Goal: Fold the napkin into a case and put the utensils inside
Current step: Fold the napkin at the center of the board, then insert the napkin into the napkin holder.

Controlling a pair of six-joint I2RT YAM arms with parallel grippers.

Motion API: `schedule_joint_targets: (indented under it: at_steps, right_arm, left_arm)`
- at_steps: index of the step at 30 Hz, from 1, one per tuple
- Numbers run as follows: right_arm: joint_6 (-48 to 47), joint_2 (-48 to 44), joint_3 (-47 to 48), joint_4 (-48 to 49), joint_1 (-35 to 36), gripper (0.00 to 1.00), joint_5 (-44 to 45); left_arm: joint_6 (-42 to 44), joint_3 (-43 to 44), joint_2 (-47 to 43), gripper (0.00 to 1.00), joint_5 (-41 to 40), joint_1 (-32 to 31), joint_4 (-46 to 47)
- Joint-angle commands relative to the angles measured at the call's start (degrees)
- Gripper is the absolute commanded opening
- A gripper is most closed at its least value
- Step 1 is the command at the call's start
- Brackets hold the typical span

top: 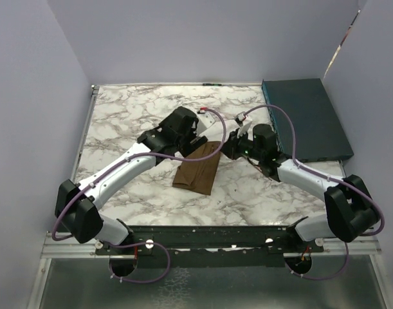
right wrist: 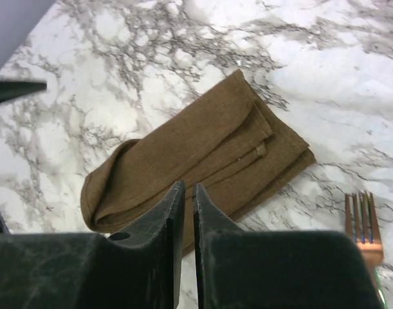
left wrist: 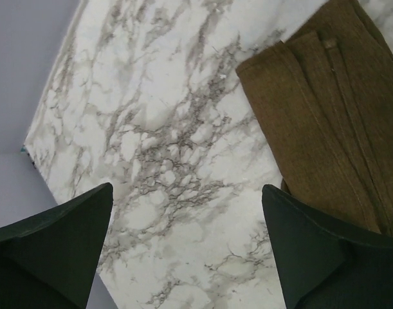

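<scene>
The brown napkin (top: 197,168) lies on the marble table as a narrow folded case, seen too in the left wrist view (left wrist: 325,116) and the right wrist view (right wrist: 190,154). My left gripper (top: 197,138) hovers at its far end, open (left wrist: 186,193), with only bare marble between its fingers. My right gripper (top: 227,149) hangs over the case's right side; its fingers (right wrist: 188,188) stand a thin slit apart and hold nothing. The copper fork (right wrist: 362,225) lies on the marble to the right of the case, only its tines showing.
A dark teal flat box (top: 305,119) lies at the table's back right. Pale purple walls close in the left, back and right sides. The marble table's (top: 132,109) left edge runs close to the left gripper in its wrist view.
</scene>
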Motion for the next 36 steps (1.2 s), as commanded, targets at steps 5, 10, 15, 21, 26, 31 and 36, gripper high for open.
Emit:
schedule_joint_targets:
  at_steps: [5, 10, 15, 21, 26, 31, 36]
  right_arm:
    - [-5.97, -7.15, -6.45, -5.09, -0.17, 0.03, 3.40]
    - [-11.39, -10.41, -11.71, -5.50, 4.54, 0.01, -0.06]
    - [-22.73, -9.86, -10.27, -11.58, 17.05, 0.01, 8.35]
    - [-34.41, -8.95, -4.56, -22.82, 25.67, 0.25, 21.83]
    - [-35.60, -12.97, -5.93, -22.27, 25.82, 0.26, 30.81]
    - [-28.74, -26.28, -14.91, -8.12, 25.75, 0.19, 38.87]
    - [-28.55, -35.73, -21.19, -2.10, 25.75, 0.28, 36.17]
  left_arm:
    - [-2.72, -6.16, 8.45, 0.99, 7.65, -2.11, -2.71]
    - [-6.56, -6.42, 12.32, 0.99, 10.21, -2.16, -2.13]
    - [-7.05, -6.30, 16.13, 0.99, 10.82, -2.15, 1.04]
    - [-6.41, -7.55, 21.82, 0.98, 10.70, -2.18, 4.84]
    - [-5.30, -9.26, 23.97, 0.96, 9.75, -2.02, 6.96]
    - [-3.00, -10.57, 25.17, 0.94, 10.82, -1.95, 7.75]
    - [2.37, -10.98, 27.40, 0.87, 10.61, -1.96, 7.59]
